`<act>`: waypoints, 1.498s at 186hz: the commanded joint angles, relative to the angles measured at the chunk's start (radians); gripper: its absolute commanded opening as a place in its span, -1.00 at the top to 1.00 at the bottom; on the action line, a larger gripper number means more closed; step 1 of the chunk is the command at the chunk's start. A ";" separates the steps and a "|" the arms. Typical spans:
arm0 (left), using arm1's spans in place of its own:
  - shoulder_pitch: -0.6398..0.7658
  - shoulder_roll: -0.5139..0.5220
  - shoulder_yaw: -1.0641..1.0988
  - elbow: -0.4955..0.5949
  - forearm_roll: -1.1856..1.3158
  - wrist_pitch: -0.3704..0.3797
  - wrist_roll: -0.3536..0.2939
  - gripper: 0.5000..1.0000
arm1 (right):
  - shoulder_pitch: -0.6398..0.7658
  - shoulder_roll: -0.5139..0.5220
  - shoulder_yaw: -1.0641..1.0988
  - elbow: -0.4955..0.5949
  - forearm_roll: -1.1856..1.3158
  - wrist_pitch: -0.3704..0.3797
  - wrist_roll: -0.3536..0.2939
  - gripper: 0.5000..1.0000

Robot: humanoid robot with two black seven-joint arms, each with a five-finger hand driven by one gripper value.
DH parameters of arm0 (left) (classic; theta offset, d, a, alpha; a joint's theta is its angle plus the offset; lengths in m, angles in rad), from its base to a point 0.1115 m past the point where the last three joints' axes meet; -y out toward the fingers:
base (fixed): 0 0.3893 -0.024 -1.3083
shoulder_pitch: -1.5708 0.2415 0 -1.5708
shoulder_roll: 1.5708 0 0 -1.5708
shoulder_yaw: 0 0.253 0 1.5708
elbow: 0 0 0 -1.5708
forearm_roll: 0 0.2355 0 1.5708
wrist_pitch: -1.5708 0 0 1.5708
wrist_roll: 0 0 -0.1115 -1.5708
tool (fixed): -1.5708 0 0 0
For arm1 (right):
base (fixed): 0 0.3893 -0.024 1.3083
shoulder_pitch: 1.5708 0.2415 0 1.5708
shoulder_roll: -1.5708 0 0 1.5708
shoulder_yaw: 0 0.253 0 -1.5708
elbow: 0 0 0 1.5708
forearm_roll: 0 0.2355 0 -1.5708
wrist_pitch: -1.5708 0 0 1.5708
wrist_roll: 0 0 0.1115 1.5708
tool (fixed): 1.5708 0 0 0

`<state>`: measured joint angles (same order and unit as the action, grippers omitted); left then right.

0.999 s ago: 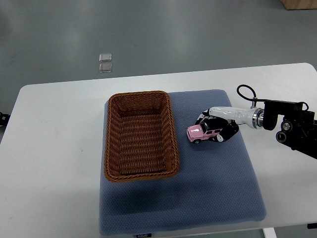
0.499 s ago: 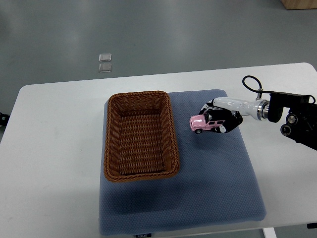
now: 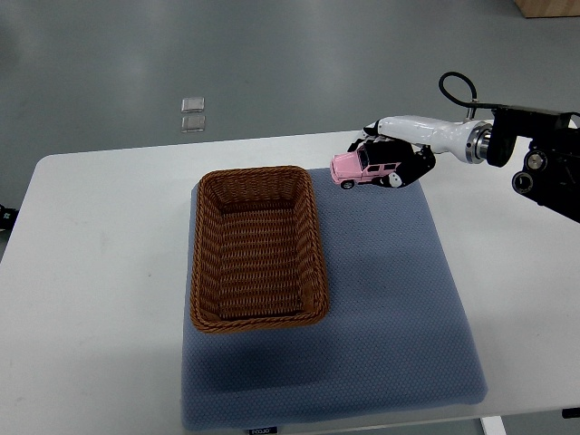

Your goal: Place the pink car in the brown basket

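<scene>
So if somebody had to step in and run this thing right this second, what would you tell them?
Right hand: shut on the pink car, held in the air to the right of the basket's far right corner.
Left hand: not in view.
Brown basket: on the blue mat, nothing in it.
Done: car picked up.
Left: carry it left over the basket, lower it and let go.

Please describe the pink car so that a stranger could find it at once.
On the white table lies a blue mat with a brown basket. Right of the basket's far corner, the right hand holds the car, the only pink thing here.
</scene>
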<state>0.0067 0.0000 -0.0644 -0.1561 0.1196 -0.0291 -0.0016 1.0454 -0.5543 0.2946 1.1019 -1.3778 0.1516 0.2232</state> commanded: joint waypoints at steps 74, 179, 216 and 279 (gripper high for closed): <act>-0.001 0.000 0.000 0.000 0.000 0.000 0.000 -1.00 | 0.111 0.395 -0.088 -0.172 -0.001 -0.001 -0.001 0.84; 0.001 0.000 0.000 0.000 0.000 0.000 0.000 -1.00 | 0.050 0.488 -0.134 -0.266 0.000 -0.009 -0.004 -0.64; 0.001 0.000 0.000 0.000 0.000 0.000 0.000 -1.00 | 0.051 0.473 -0.112 -0.266 0.002 -0.011 -0.004 -0.65; 0.001 0.000 0.000 0.000 0.000 0.000 0.000 -1.00 | -0.008 0.398 0.049 -0.281 0.342 0.029 -0.010 -0.65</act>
<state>0.0072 0.0000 -0.0644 -0.1562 0.1196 -0.0294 -0.0016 1.0607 -0.1346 0.3109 0.8228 -1.2032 0.1705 0.2155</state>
